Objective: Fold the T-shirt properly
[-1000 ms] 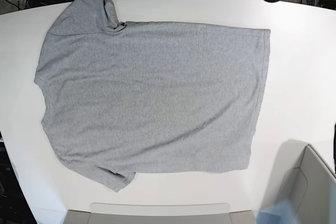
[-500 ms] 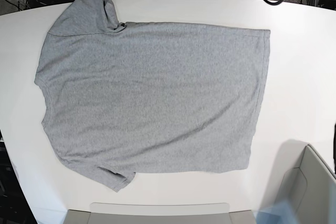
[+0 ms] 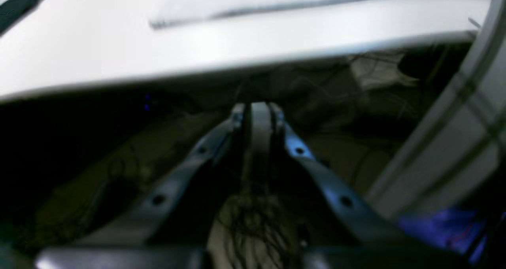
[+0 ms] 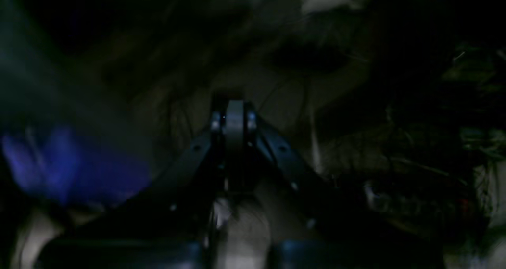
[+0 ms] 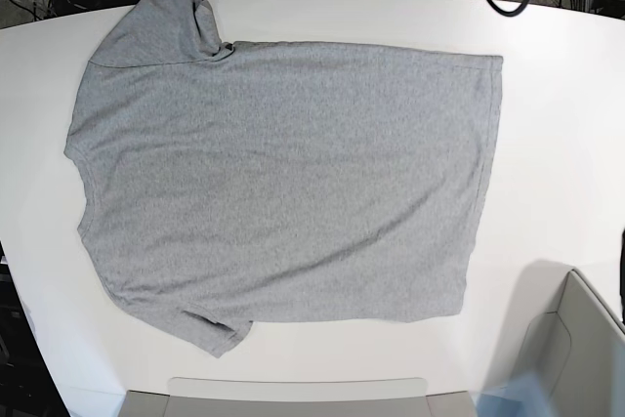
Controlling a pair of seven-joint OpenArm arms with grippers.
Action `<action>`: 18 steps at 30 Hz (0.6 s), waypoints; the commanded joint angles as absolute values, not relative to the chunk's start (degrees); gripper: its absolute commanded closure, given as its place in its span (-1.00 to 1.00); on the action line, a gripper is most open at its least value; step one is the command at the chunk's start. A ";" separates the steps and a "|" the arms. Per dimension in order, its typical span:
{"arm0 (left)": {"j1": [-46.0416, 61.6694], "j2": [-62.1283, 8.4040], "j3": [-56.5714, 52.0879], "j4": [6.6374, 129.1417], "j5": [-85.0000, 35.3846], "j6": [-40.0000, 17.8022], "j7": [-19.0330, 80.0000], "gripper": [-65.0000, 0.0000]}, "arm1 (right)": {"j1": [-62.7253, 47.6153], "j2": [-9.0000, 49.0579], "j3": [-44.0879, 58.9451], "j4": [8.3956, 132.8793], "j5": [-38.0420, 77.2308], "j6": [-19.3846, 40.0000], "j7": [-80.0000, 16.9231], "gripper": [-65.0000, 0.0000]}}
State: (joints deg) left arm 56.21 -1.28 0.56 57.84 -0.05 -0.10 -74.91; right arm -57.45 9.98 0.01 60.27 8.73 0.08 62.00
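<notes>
The T-shirt (image 5: 283,187) lies spread flat on the white table (image 5: 557,124), plain grey side up, its hem toward the right edge and its collar end toward the left edge. One sleeve reaches the far left corner, the other lies near the near edge. Neither arm appears in the base view. In the left wrist view the left end effector (image 3: 259,112) hangs off the table beside its edge, its fingertips seemingly a sliver apart, though blur makes that uncertain. The right end effector (image 4: 234,120) sits in darkness, fingers pressed together on nothing.
</notes>
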 commanded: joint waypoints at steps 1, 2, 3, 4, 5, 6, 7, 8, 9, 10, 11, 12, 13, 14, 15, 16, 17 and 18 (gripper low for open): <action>58.42 -1.19 0.66 61.14 -0.04 -0.31 -76.62 0.68 | -60.53 11.65 -0.04 65.80 9.63 0.57 62.11 0.97; 59.30 -1.10 0.66 63.60 -0.04 -0.31 -76.62 0.62 | -62.81 13.14 -0.31 70.90 11.12 0.57 59.21 0.93; 59.82 -1.10 0.66 65.10 -0.04 -0.31 -76.53 0.58 | -64.40 14.20 -0.31 75.03 12.70 0.57 56.66 0.89; 60.18 -1.01 0.66 66.77 -0.04 -0.31 -76.53 0.54 | -66.07 15.34 -0.31 79.96 14.90 0.57 53.67 0.84; 60.35 -1.01 0.66 68.00 -0.04 -0.31 -76.44 0.53 | -67.38 16.40 -0.13 83.91 16.75 0.57 51.30 0.78; 60.44 -1.01 0.66 68.97 -0.04 -0.31 -76.44 0.53 | -68.70 17.54 0.04 87.16 18.59 0.57 49.19 0.73; 60.62 -1.01 0.66 69.85 -0.04 -0.31 -76.44 0.53 | -70.02 19.12 0.04 90.77 20.79 0.57 46.90 0.66; 60.62 -1.01 0.66 70.55 -0.04 -0.31 -76.35 0.53 | -70.90 20.97 0.04 93.49 22.55 0.57 45.32 0.60; 60.62 -1.01 0.66 71.08 -0.04 -0.31 -76.00 0.53 | -71.87 23.16 0.13 95.60 24.22 0.57 44.00 0.54; 60.62 -1.01 0.66 71.78 -0.04 -0.31 -74.95 0.53 | -72.75 25.63 0.13 97.54 26.42 0.57 43.30 0.47; 60.70 -1.01 0.66 72.48 -0.04 -0.31 -73.80 0.53 | -73.27 27.65 0.13 98.86 28.53 0.57 42.68 0.41; 60.70 -1.01 0.66 73.10 -0.04 -0.31 -72.48 0.53 | -73.45 29.41 0.13 99.82 30.99 0.57 42.24 0.35; 60.70 -1.01 0.66 73.54 0.04 -0.31 -71.08 0.53 | -73.54 31.25 0.13 100.26 33.89 0.48 41.89 0.28; 60.70 -1.01 0.66 73.89 0.04 -0.31 -69.93 0.53 | -73.54 33.01 0.13 100.44 37.76 0.48 41.63 0.20; 60.70 -1.01 0.66 73.89 0.04 -0.31 -69.23 0.53 | -73.45 34.59 0.13 100.44 41.10 0.48 41.45 0.14; 60.70 -1.01 0.66 73.89 0.04 -0.31 -69.05 0.53 | -73.45 36.26 0.13 100.44 45.14 0.48 41.45 0.08; 60.70 -1.01 0.66 73.89 0.04 -0.31 -69.05 0.53 | -73.45 37.93 0.13 100.26 48.48 0.48 41.45 0.04; 60.70 -1.01 0.57 73.89 0.04 -0.31 -69.05 0.53 | -73.45 40.04 0.04 100.26 51.47 0.48 41.45 0.01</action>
State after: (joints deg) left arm 59.20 -0.99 0.64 73.43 0.05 -0.36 -67.44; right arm -72.53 39.09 -0.27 99.74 51.35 0.10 39.94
